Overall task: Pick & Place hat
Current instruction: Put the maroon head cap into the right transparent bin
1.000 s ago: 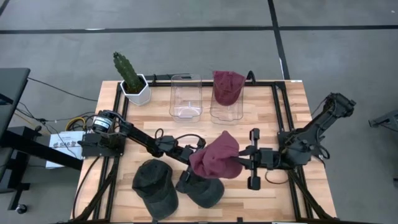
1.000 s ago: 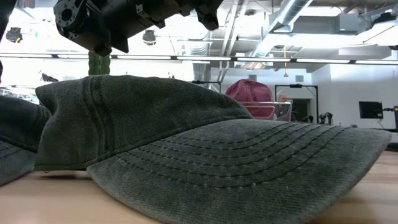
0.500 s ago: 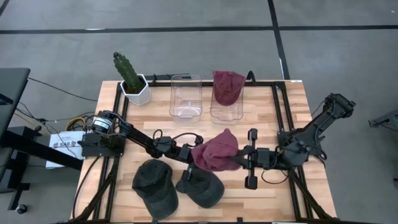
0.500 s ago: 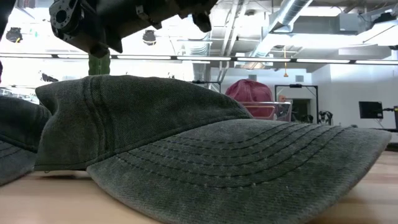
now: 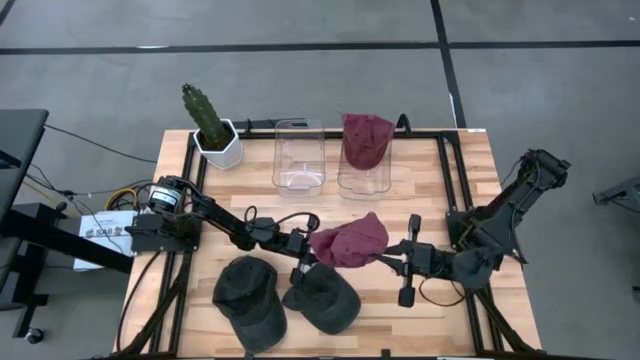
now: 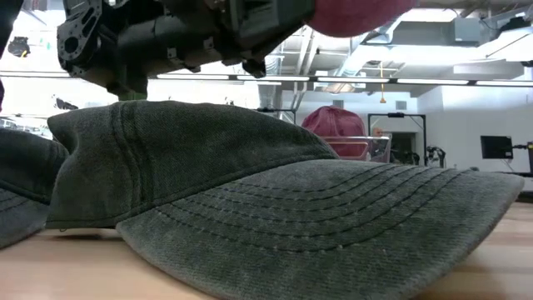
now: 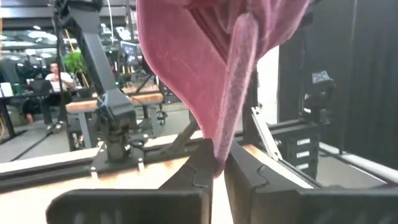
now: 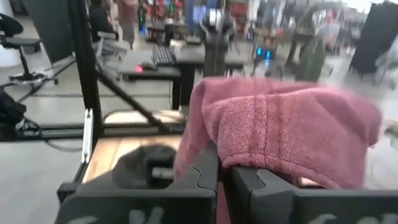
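A: Wooden desk [image 5: 470, 160] on a grey shop floor; cactus pot [image 5: 215, 135] at the far left corner, two clear bins at the far edge. Empty bin [image 5: 299, 155] on the left, the other bin [image 5: 363, 160] already had a red hat [image 5: 366, 136] in it.

B: Where was the hat being moved?

A: Pink hat [image 5: 350, 243] hung mid-desk, stretched between both claws. Left claw [image 5: 305, 252] was pinched tight on its left edge, right claw [image 5: 400, 258] pinched tight on its right edge. Wrist views showed fabric nipped between nearly closed fingers on each side.

B: Orientation?

A: Long axis ran left-right, claw to claw. Hat sat just above two dark caps [image 5: 285, 298] lying at the near edge.

B: Target?

A: My guess was the empty bin: straight toward the far edge, slightly left of the hat. Left arm was nearer it.
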Controlling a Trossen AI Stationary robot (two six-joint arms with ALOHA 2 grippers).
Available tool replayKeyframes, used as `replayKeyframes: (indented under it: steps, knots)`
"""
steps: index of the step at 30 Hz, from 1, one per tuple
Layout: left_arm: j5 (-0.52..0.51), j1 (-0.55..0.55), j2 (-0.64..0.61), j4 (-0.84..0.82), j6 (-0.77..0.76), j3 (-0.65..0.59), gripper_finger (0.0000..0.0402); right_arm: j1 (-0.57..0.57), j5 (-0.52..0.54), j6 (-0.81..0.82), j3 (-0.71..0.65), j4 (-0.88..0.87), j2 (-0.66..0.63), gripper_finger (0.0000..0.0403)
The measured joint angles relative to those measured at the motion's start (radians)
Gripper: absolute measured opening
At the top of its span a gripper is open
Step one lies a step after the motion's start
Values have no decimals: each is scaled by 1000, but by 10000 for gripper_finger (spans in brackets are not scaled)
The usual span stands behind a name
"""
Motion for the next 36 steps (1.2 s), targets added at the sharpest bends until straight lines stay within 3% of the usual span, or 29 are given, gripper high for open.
replayKeyframes:
  steps: [4,8,16,23,29,36]
  knots:
    - [17,-6,0,-12,1,-23,15,0,-24,187,0,-130,3,15]
    - [52,-5,0,-32,-25,-47,15,1,-52,297,0,-194,3,54]
    - [59,-39,0,-49,-34,-132,15,36,-45,251,0,-194,-1,110]
    - [17,-48,0,-75,-38,-197,15,56,158,-61,0,-1,8,107]
    - [1,-49,-1,-88,-35,-185,14,-68,507,-244,-1,202,23,85]
    - [57,-112,-1,-85,-25,-115,14,-337,539,-174,2,217,52,34]
